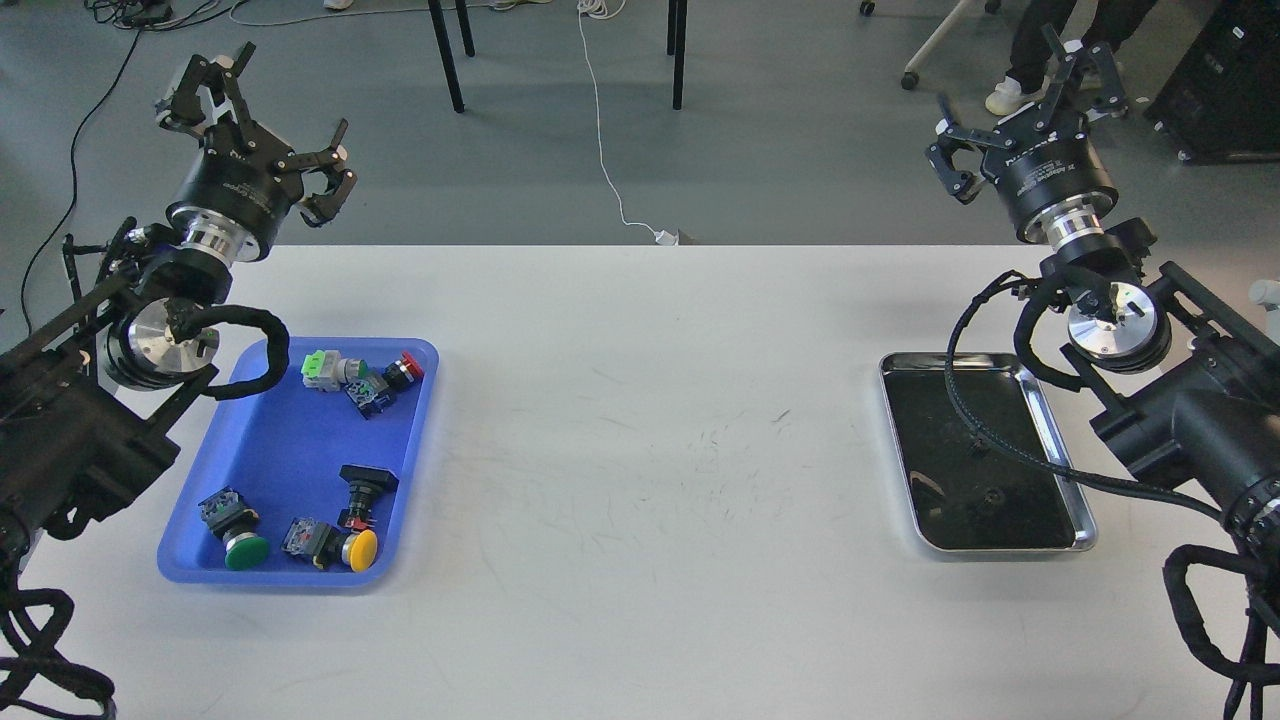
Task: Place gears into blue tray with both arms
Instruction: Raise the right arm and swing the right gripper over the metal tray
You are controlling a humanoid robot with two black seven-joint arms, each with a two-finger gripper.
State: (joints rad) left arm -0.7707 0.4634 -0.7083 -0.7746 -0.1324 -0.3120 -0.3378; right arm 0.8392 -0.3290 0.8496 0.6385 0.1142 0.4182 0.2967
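1. Head view: the blue tray (300, 465) sits on the white desk (640, 420), and every place below is given from it.
2. Inside the tray lie five push-button switches (362, 378); no gear is in it.
3. Well to its right sits a steel tray (1085, 510); one small dark ring there may be a gear (992, 494), too small to confirm.
4. The left gripper (262, 120) hangs above the tray's far left corner, fingers apart and empty.
5. The right gripper (1030, 95) hangs far right of it, beyond the steel tray, fingers apart and empty.
6. Step, as I judge: nothing picked yet; next, the right arm should draw away to the right, still high.
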